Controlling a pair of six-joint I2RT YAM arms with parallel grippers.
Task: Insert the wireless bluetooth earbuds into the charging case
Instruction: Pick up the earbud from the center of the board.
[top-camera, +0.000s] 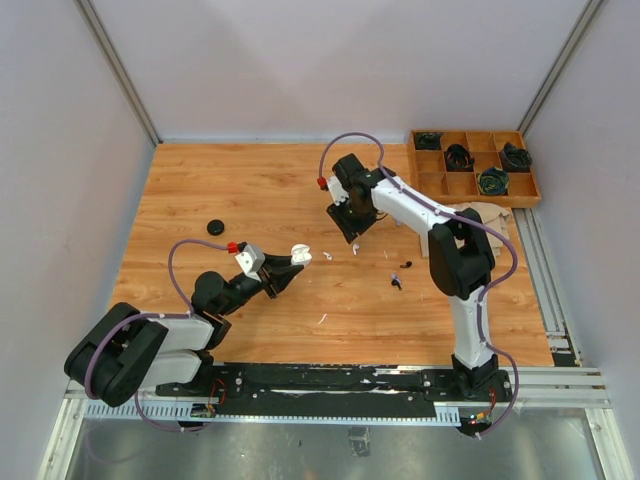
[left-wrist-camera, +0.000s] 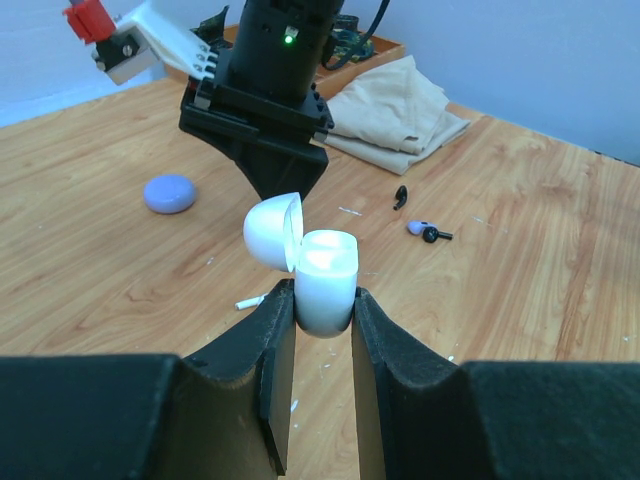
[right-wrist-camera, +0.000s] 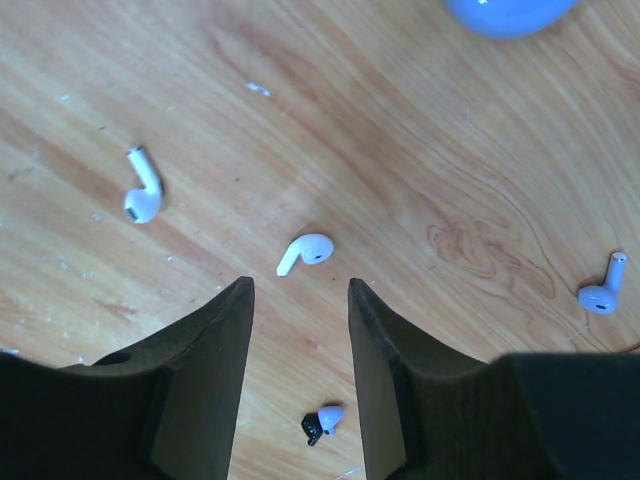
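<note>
Right jaws, apart, hover with a white earbud (right-wrist-camera: 305, 253) just ahead, stem slanting across the gap; left jaws clamp the open case (left-wrist-camera: 327, 275).

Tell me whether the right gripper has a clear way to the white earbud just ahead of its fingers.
Probably yes. The right gripper stands open just short of the white earbud, with only bare table between them.

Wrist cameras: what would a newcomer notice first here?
The open white charging case, lid flipped up, pinched in the left gripper. Then the right gripper, jaws apart, poised over a white earbud on the wooden table, with a second white earbud and a lilac earbud lying nearby.
</note>
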